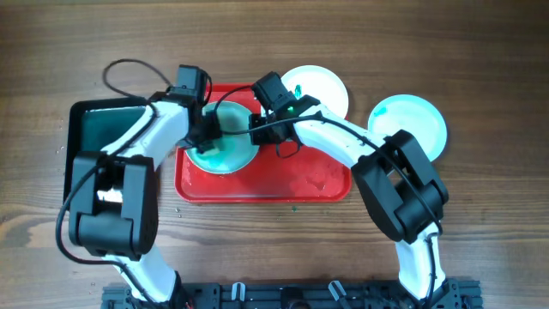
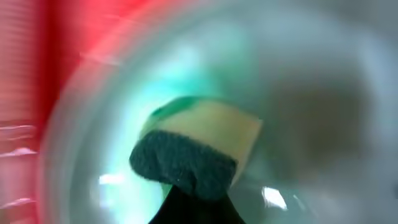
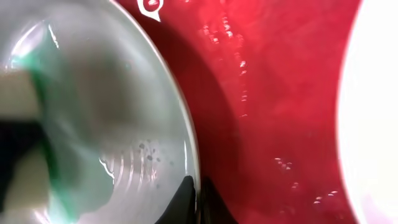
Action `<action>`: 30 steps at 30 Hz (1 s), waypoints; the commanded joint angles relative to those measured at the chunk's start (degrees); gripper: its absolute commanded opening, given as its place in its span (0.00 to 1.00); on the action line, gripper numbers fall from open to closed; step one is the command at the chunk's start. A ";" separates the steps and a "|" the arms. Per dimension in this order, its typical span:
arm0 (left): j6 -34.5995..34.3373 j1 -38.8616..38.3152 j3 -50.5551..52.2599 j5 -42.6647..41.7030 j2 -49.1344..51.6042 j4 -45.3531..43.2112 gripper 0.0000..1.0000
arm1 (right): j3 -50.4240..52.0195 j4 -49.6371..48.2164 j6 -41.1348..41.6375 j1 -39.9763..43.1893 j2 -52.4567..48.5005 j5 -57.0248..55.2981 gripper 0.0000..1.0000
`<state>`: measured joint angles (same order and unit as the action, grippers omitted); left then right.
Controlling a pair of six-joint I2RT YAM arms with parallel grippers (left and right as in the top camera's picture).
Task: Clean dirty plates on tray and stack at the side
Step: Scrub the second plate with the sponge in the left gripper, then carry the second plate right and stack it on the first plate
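We count three plates (image 1: 225, 160) (image 1: 324, 86) (image 1: 413, 124), one red tray (image 1: 300, 182), one black tray (image 1: 99, 129) at nine o'clock, one sponge (image 2: 205, 134) and two robot arms (image 1: 111, 202) (image 1: 401, 184).

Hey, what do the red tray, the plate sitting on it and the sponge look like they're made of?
The red tray looks like glossy moulded plastic, and small wet-looking glints dot it in the right wrist view. The plate is smooth and shiny, probably plastic or melamine, possibly ceramic, with bright highlights along its thin rim. The sponge looks like soft, matte, yellowish foam with a rough dark-green scouring layer.
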<state>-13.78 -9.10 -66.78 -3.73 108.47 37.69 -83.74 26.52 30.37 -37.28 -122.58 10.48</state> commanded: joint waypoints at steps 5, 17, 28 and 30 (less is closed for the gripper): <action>5.73 -1.27 2.08 -4.90 3.04 -9.92 0.04 | -0.57 -0.13 -0.87 -0.15 -0.98 0.59 0.04; -10.73 -0.66 -26.97 5.75 -0.42 21.14 0.04 | -0.55 -0.68 -1.92 -0.22 -1.09 1.25 0.05; -7.43 3.32 -39.19 4.24 0.42 30.27 0.04 | -1.70 9.70 -6.40 0.07 4.35 2.75 0.04; -7.45 4.07 -39.19 4.22 0.42 30.03 0.04 | -1.70 15.13 -6.45 -0.04 11.78 -9.51 0.04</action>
<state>-22.55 -6.24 -105.54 0.08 108.55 67.96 -84.79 38.02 26.06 -37.39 -120.95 13.89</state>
